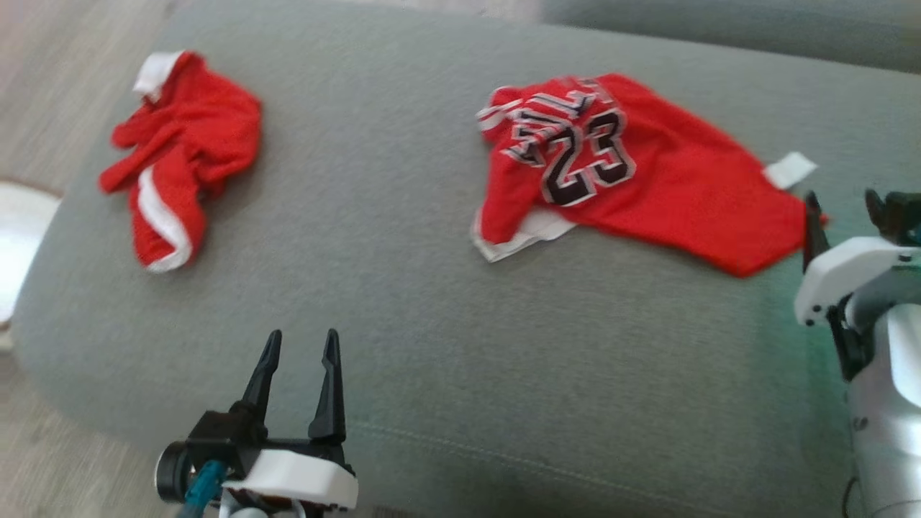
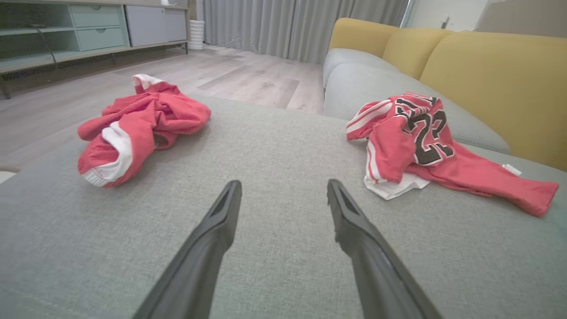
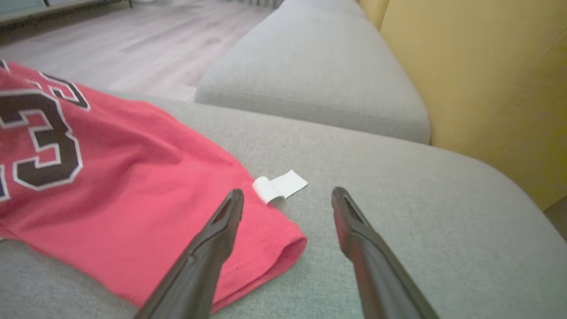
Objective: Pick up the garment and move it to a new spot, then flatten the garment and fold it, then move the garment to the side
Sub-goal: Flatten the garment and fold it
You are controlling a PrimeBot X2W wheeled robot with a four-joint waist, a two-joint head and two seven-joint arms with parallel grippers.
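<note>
Both spread and empty, the right end effector [image 1: 843,208] is hovering at the hem corner of the numbered jersey [image 1: 647,180], which is stretching forward-left across the sofa cushion [image 1: 432,302], the left end effector [image 1: 302,352] sitting well apart.

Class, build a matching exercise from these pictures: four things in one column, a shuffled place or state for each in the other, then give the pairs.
Column one:
1. numbered jersey
2. crumpled garment
3. left gripper
4. right gripper

Column two:
A. open, at the jersey's hem corner
B. bunched up near the left end of the cushion
C. open, over bare cushion
D. lying partly spread, 23 showing

Pairs: 1-D, 2-B, 3-C, 4-A
</note>
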